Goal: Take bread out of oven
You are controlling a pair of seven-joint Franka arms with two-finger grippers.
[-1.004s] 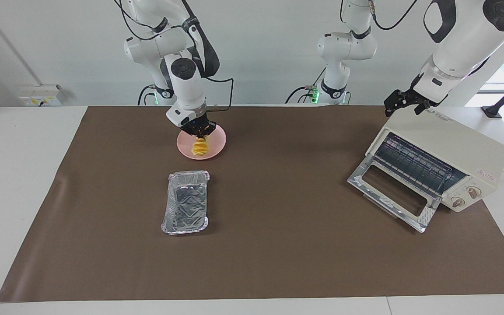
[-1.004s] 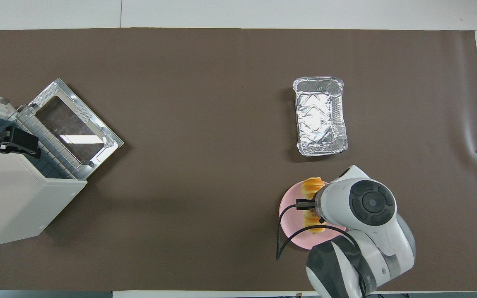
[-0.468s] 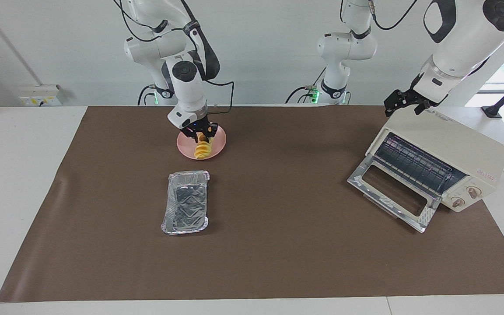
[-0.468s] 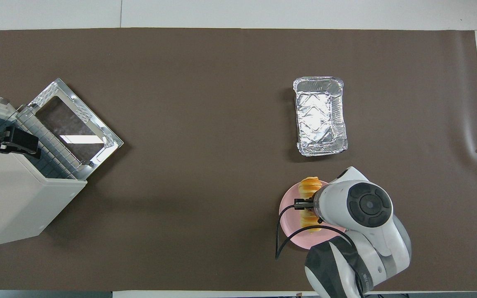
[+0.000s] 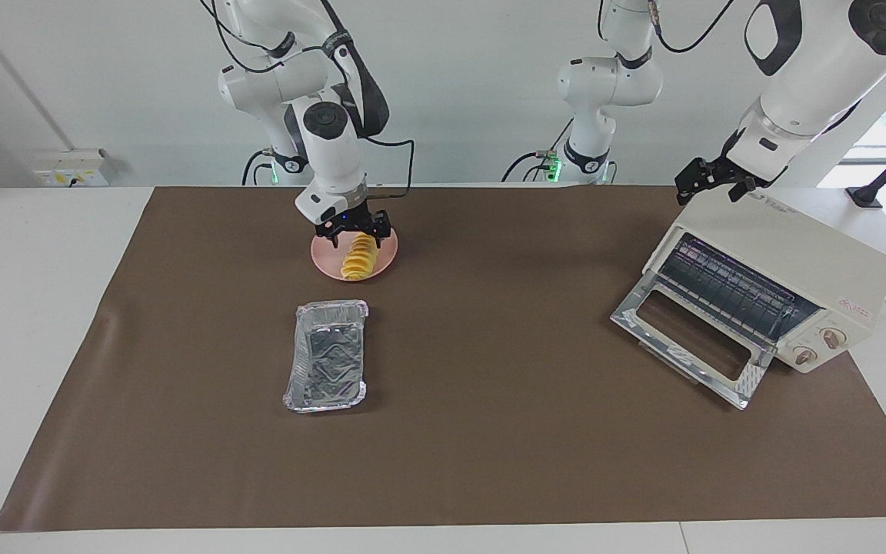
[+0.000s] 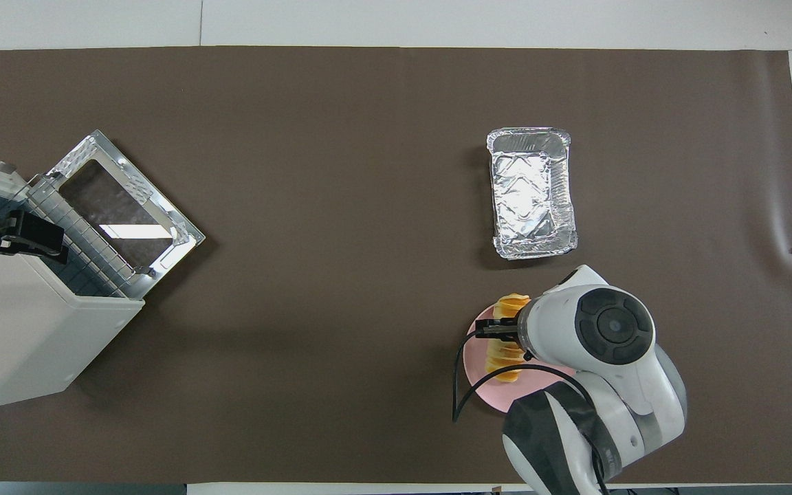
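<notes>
1. Bread (image 5: 358, 257) is already out of the oven (image 5: 785, 265). I see it lying on the pink plate (image 5: 385, 259), well apart from the oven, toward the right arm's end of the table.
2. I see the oven door (image 5: 685, 338) folded down and open. The wire rack (image 5: 727, 291) inside looks bare, with no food on it.
3. My right gripper (image 5: 356, 228) hangs just over the plate, right above the bread. Its two claw fingers are spread apart, and I judge they are not holding the bread now.
4. My left gripper (image 5: 712, 179) waits over the top back edge of the oven. Its claw is apart.
5. I think the main job is nearly done. What is left, I guess, is to lift my right arm away from the plate. Maybe the oven door needs closing too, but the task does not say so.
6. The bread looks small, long and golden yellow. It has bumpy ridges across it, like slices stuck together. It lies flat and fits inside the plate.
7. A shiny foil tray (image 5: 326, 355) sits on the brown mat (image 5: 489, 431), farther from the robots than the plate. It looks empty.
</notes>
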